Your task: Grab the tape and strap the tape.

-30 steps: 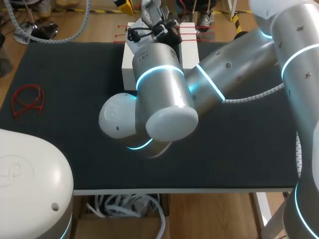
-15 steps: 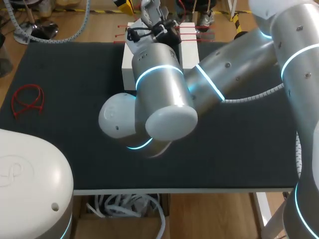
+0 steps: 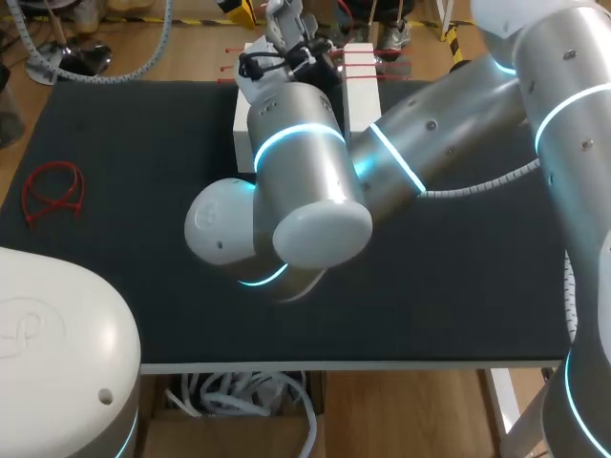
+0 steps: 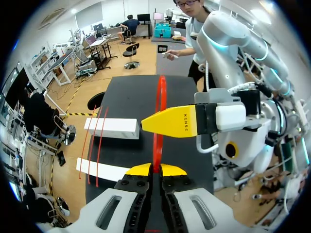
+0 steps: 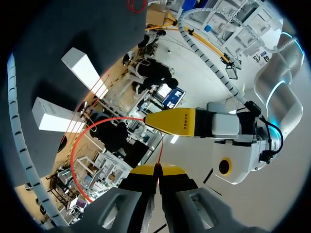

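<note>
Over black desk (image 3: 115, 286), near white blocks (image 4: 112, 127): clamping red tape loop (image 4: 156, 145) between closed fingers of left hand (image 4: 156, 169) and right hand (image 5: 156, 169). Risking slip-out or snagging if stretching unevenly.

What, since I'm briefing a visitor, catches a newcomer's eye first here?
The big silver right arm fills the middle of the head view, stretched over the dark table to the white blocks at its far edge. In the wrist views the left gripper and right gripper each pinch a thin red strap. A loose red loop lies alone near the table's left side.
</note>
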Robot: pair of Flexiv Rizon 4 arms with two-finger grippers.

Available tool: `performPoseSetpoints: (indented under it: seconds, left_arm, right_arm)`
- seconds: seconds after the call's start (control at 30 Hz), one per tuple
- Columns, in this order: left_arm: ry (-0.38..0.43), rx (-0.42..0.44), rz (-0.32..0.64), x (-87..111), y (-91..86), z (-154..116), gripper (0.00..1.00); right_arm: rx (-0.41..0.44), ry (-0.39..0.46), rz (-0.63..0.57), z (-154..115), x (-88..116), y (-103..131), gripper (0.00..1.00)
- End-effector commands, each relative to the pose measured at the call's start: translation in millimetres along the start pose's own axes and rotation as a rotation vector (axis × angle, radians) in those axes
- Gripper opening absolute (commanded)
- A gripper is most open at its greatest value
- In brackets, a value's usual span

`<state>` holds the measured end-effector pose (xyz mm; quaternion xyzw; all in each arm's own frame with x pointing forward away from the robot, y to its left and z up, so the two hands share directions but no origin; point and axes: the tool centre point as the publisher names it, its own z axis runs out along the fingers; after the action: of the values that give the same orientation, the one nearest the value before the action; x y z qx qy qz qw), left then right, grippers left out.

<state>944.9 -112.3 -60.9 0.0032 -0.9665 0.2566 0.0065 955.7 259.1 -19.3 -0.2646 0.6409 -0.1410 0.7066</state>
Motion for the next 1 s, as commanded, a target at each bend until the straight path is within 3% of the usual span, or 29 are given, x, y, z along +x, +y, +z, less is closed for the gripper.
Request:
performPoseSetpoints:
  seconds: [0.03, 1.0]
  left_arm:
    - [0.001, -0.002, 0.0, 0.0, -0.6, -1, 0.0]
    - [0.001, -0.002, 0.0, 0.0, -0.6, -1, 0.0]
  right_arm:
    - [0.001, 0.009, 0.002, -2, -3, 4, 0.0]
    - [-0.02, 0.032, 0.009, 4, 3, 20, 0.0]
